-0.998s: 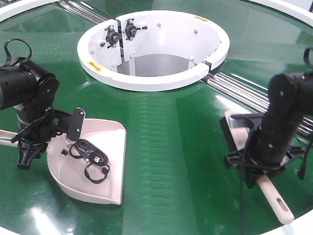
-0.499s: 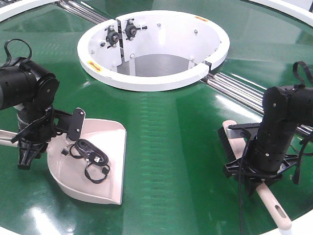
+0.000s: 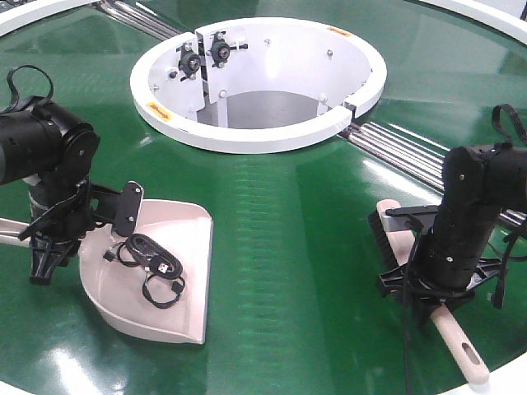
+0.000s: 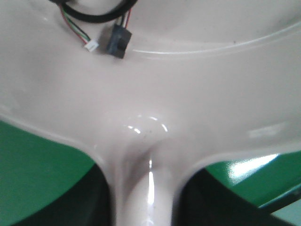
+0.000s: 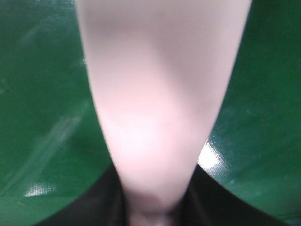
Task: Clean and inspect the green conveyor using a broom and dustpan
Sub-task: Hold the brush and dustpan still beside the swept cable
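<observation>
- Right tool point(image 3: 432, 290) clamped round broom point(image 3: 458, 342) handle, lower right of frame.
- Broom long axis: bristle head upper left, slotted handle end lower right.
- Left tool point(image 3: 45, 255) closed on dustpan point(image 3: 183, 243) handle, lower left.
- Dustpan mouth opens right, toward broom, well apart.
- Black cable point(image 3: 153, 268) lies inside pan.
- Glossy green conveyor point(image 3: 288, 247) spans gap between them.
- White hub point(image 3: 247, 140) at upper centre.

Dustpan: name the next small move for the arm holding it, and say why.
Probably tilt the dustpan slightly mouth-up with the left gripper, then lift. The black cable already lies loose inside it, the green conveyor around it shows no other debris, and the right gripper holds the broom well off to the side, so nothing seems left to sweep in.
</observation>
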Controlling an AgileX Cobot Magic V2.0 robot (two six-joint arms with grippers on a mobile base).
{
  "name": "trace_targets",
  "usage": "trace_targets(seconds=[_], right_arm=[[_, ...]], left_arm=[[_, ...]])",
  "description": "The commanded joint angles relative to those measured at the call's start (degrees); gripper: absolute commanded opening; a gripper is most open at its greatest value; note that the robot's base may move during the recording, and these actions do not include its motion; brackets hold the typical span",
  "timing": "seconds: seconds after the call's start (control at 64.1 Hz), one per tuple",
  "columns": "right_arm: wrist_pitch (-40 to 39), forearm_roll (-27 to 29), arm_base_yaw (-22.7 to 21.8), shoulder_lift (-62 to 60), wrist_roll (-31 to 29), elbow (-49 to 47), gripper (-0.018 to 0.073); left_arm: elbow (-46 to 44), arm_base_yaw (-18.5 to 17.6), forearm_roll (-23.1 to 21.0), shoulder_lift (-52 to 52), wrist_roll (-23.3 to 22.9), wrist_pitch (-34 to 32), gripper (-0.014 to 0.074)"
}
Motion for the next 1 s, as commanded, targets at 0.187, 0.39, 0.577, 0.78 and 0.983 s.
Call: trace_targets(seconds=[0.187,0.39,0.577,0.78,0.983], right_arm=[[0.9,0.7,-0.2,-1.5,-0.5,-1.1,0.0026],[1.4,1.1,-0.2,-1.5,-0.5,-1.1,0.0027],[1.2,1.1,-0.2,-1.5,-0.5,-1.1,0.0031],[1.1,1.1,-0.2,-1.5,-0.6,-1.1,0.0034],[1.1,1.1,-0.2,-1.5,-0.8,-1.1,0.0041]], left_arm=[[-1.6,-0.3,0.6,-2.8,-0.2,0.4,-0.0006],[-1.6,-0.3,0.5,-2.8,-0.2,0.5,-0.0005],[-1.6,-0.3,0.5,-3.1,-0.3,1.7,0.0015],[-1.6,-0.3,-2.5,-3.1,-0.3,2.8,0.0070],[-1.6,-0.3,-4.2,-3.1,-0.3,3.3,0.0171]])
